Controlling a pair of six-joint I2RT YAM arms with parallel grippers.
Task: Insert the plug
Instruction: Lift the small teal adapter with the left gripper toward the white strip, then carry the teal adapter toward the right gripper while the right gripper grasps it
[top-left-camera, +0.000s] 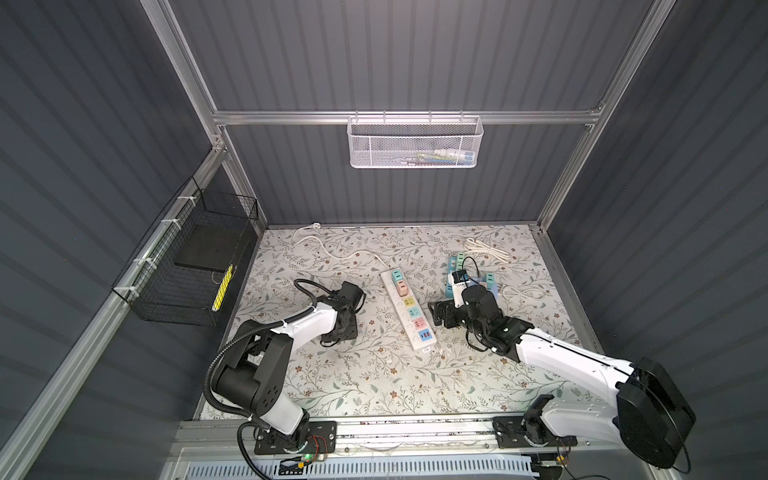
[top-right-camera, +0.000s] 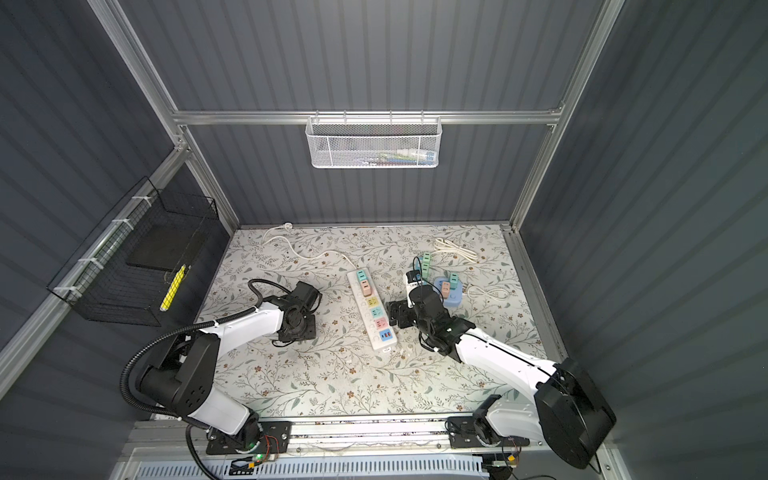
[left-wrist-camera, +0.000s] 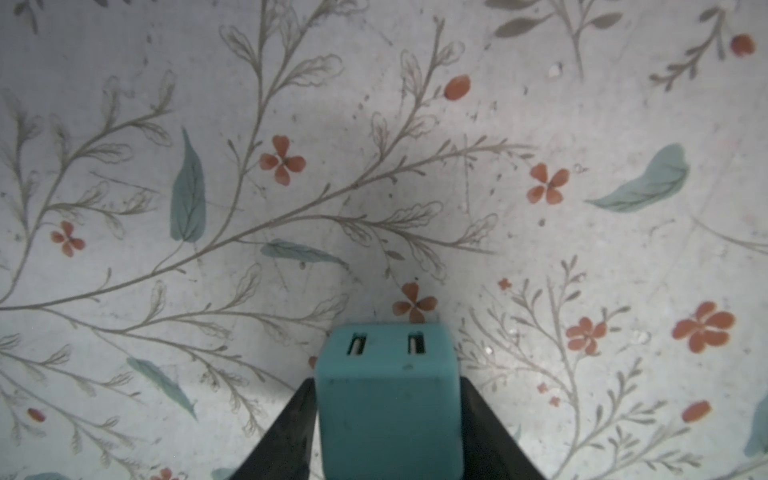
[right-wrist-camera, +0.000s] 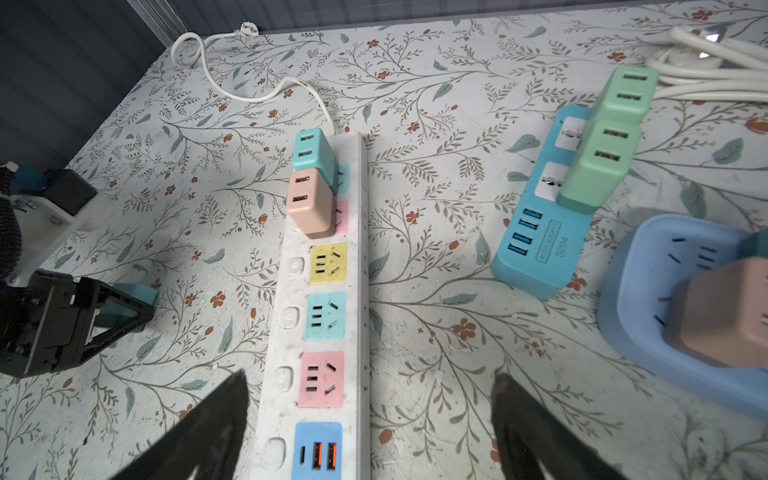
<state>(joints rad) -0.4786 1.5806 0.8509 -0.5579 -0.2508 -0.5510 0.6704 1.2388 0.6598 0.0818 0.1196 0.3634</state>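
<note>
White-shelled arms (top-left-camera: 309, 322) with black joints and black corrugated hose (top-left-camera: 210, 374) (left arm).

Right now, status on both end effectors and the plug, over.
Left end effector closing on teal plug, not yet inserted. Right end effector open, above the table to the right of white power strip. Yellow socket free, nothing on it.

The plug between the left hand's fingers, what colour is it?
The plug is teal; the left wrist view shows it best.

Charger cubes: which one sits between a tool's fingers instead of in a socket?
The teal cube, between the fingers of the left tool, with only floral mat around it; the other cubes stand plugged into power strips.
</note>
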